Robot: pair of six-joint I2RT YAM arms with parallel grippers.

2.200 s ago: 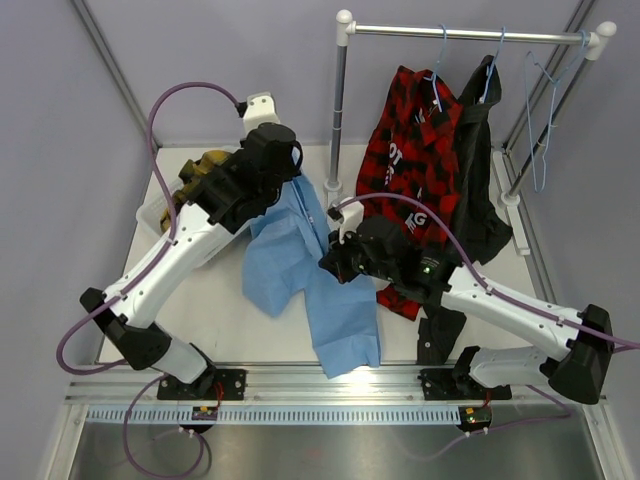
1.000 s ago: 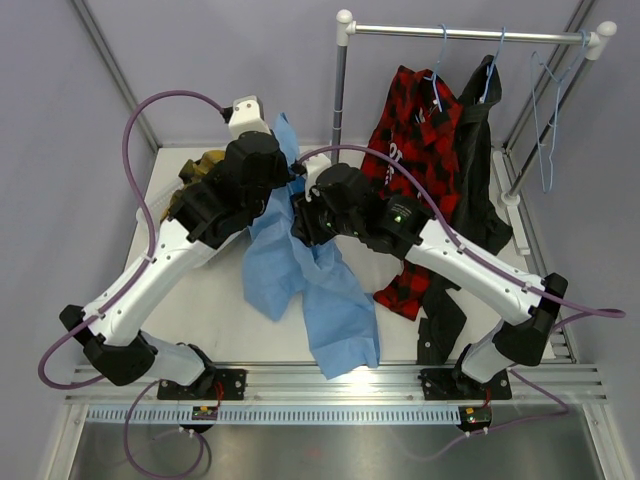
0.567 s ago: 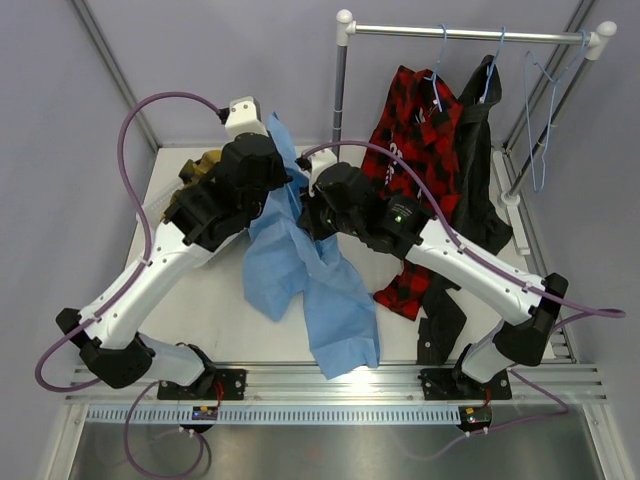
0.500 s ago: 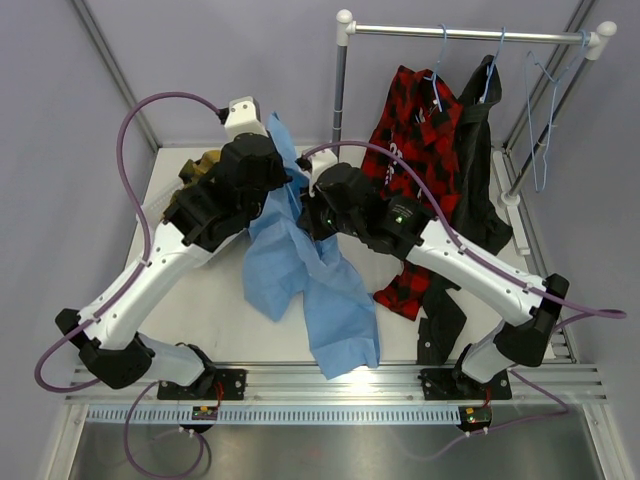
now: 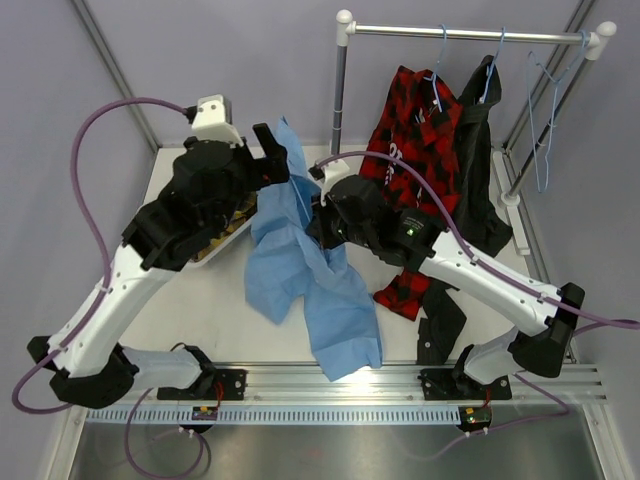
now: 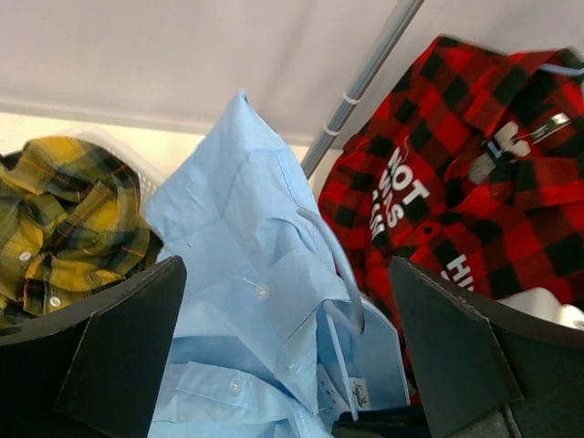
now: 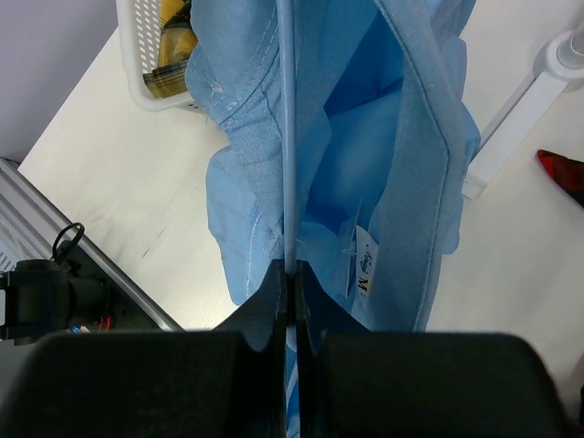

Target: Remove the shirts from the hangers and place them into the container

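The light blue shirt (image 5: pixel 305 270) hangs from a pale-blue wire hanger (image 7: pixel 287 109), its tail lying on the table. My right gripper (image 7: pixel 290 269) is shut on the hanger's wire, inside the collar. My left gripper (image 6: pixel 287 365) stands wide open just left of the shirt's raised top (image 5: pixel 285 135), holding nothing. The yellow-and-black plaid shirt (image 6: pixel 64 219) lies in the white container (image 5: pixel 210 258). The red-and-black plaid shirt (image 5: pixel 420 150) and the dark shirt (image 5: pixel 480 170) hang on hangers from the rail.
The metal rail (image 5: pixel 470 35) crosses the back right, its near post (image 5: pixel 338 120) standing close behind the blue shirt. One bare hanger hangs at the rail's right end. Grey walls close in the table on the left and back.
My left gripper has opened, let go of the blue shirt's top and pulled back to the left. The right gripper is still shut on the hanger wire and has shifted up and toward the back.
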